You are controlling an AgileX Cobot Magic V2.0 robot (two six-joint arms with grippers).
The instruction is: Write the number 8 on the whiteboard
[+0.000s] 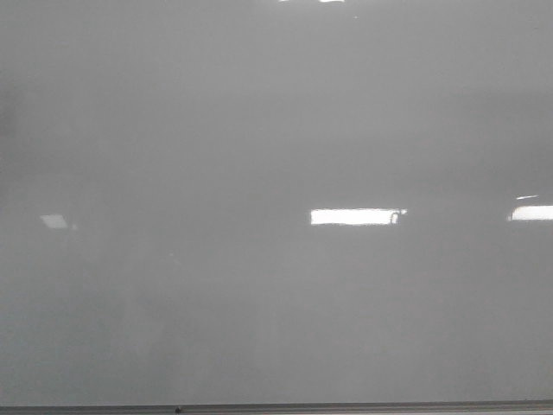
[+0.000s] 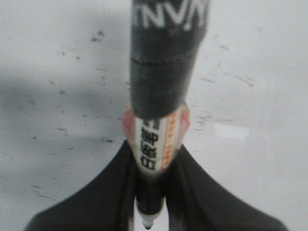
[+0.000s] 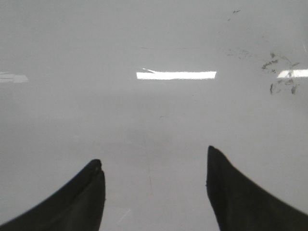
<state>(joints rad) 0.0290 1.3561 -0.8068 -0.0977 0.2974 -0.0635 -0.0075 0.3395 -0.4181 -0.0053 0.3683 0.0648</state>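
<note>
The whiteboard [image 1: 259, 130] fills the front view, glossy pale grey, with a thin grey edge strip [image 1: 276, 407] along the bottom. No number 8 shows on it in any view. Neither gripper shows in the front view. In the left wrist view my left gripper [image 2: 153, 192] is shut on a marker [image 2: 155, 139], white-labelled with orange print and a black-wrapped upper body; its uncapped tip [image 2: 147, 224] points at the board [image 2: 57, 159]. In the right wrist view my right gripper [image 3: 154, 166] is open and empty over the board [image 3: 154, 115].
Bright rectangular light reflections lie on the board [image 1: 356, 216] [image 1: 531, 212]. Small dark smudges and specks mark the board surface in the left wrist view [image 2: 98, 36] and in the right wrist view [image 3: 281, 72].
</note>
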